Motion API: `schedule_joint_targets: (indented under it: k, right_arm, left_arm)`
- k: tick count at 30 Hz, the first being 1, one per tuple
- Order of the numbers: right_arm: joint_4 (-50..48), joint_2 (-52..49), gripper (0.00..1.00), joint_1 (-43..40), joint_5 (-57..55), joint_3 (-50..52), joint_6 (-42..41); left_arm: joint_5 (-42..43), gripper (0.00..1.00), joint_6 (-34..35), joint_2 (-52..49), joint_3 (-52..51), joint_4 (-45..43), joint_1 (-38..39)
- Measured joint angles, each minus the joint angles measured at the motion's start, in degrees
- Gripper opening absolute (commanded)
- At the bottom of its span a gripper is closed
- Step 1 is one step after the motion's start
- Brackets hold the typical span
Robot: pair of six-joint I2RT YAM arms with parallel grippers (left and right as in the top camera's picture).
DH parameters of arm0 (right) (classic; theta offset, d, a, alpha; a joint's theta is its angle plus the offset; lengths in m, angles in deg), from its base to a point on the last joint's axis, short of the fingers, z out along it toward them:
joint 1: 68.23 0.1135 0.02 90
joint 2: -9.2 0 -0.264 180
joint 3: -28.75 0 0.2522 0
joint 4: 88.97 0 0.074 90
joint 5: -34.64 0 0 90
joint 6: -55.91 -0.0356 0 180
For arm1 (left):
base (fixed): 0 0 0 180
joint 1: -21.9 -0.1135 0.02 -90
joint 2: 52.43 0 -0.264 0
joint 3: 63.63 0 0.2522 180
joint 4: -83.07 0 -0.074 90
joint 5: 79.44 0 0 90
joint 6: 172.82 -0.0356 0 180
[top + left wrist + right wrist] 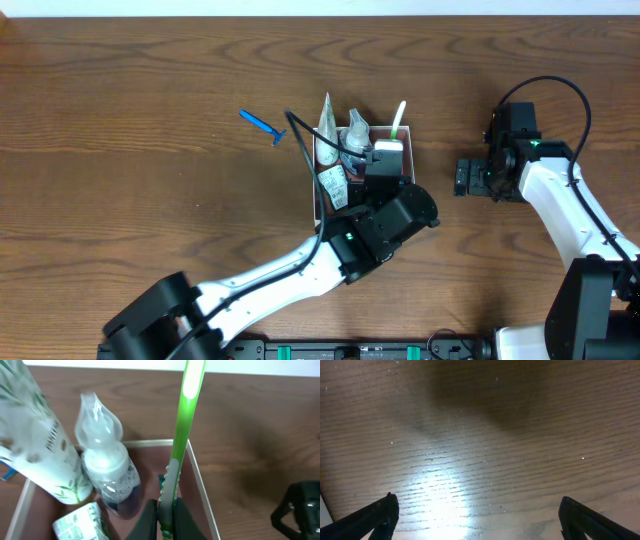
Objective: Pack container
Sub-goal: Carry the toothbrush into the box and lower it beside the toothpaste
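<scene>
In view are one white-walled container [150, 442], one green toothbrush [182, 425], one clear bottle [105, 467], one leaf-printed tube [40, 445], one small printed packet [80, 522], one blue razor [262, 126], and two grippers, the left gripper [167, 517] and the right gripper [480, 515].

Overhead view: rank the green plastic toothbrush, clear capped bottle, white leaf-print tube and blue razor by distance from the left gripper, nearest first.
1. Green plastic toothbrush: clamped in the left gripper, by the right wall of the container.
2. Clear capped bottle: inside the container, just left of the toothbrush.
3. White leaf-print tube: leaning at the container's left side.
4. Blue razor: outside the container, off to its left.
</scene>
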Motion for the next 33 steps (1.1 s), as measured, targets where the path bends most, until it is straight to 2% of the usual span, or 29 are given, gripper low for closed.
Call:
schedule_joint_targets:
  k: [8, 19, 27, 30, 33]
  right_arm:
    - [0.0, 0.0, 0.99, 0.0, 0.0, 0.0, 0.0]
    - [0.0, 0.0, 0.99, 0.0, 0.0, 0.0, 0.0]
    - [0.0, 0.0, 0.99, 0.0, 0.0, 0.0, 0.0]
    - [0.0, 0.0, 0.99, 0.0, 0.0, 0.0, 0.0]
    - [0.0, 0.0, 0.99, 0.0, 0.0, 0.0, 0.0]
  left_arm:
    - [0.0, 0.06, -0.2, -4.8, 0.0, 0.9, 0.0]
    - [-0.2, 0.05, -4.1, -4.9, 0.3, 1.8, -0.1]
    - [-0.2, 0.06, -1.1, -4.9, 0.5, 1.5, -0.1]
    - [-0.2, 0.06, -0.1, -4.9, 1.8, 3.8, -0.1]
    - [-0.2, 0.06, 0.5, -5.0, 5.2, 11.1, -0.1]
